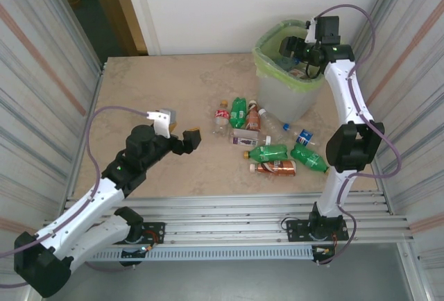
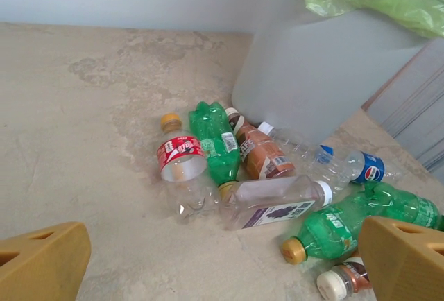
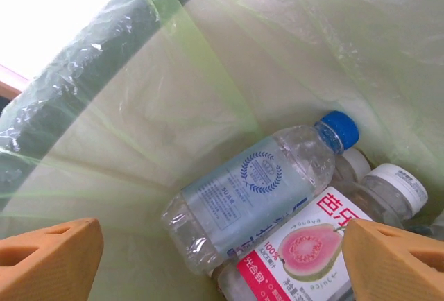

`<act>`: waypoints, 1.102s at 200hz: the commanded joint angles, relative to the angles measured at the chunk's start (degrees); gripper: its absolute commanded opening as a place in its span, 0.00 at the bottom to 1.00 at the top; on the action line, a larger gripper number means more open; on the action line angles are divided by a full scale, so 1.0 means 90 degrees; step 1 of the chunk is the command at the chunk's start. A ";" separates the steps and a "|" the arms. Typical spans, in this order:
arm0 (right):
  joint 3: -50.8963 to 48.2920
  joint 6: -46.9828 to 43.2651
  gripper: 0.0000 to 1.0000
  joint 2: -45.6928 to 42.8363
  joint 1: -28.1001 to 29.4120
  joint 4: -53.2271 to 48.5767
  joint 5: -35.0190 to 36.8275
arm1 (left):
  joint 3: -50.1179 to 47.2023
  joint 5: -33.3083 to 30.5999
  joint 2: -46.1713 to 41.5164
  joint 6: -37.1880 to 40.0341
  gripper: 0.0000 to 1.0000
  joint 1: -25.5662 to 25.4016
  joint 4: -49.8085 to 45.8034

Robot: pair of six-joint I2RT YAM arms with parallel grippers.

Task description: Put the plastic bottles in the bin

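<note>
At least three plastic bottles [image 3: 263, 190] lie in the bin [image 1: 284, 100] below the open right jaws, while some nine others [image 2: 215, 141] wait on the worktop [image 2: 83, 141] before the open left jaws.

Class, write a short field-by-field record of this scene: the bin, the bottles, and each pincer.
bin: translucent, lined with a green bag, upright at the far right of the table
in the bin: at least two, a blue-capped clear bottle and a guava-label bottle
on the table: about nine bottles lying clustered in front of the bin, including a red-label bottle and a purple-label bottle
left pincer: open, empty, left of the cluster
right pincer: open, empty, over the bin's mouth
</note>
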 commanded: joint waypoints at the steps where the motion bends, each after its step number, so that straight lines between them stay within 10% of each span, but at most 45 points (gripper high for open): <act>1: 0.0257 -0.0190 0.90 -0.0665 0.0045 -0.0188 0.0183 | 0.0152 -0.0315 0.0086 -0.0156 0.99 0.0100 -0.0234; 118: -0.0912 -0.0162 1.00 -0.2873 0.0117 -0.0936 0.1339 | 0.1062 0.0230 0.1552 -0.0108 0.99 0.0713 -0.0692; 220: -0.4224 0.0818 0.98 -0.5129 0.0108 -0.0862 0.1893 | 0.1601 0.0728 0.2760 0.0083 0.99 0.1118 -0.0663</act>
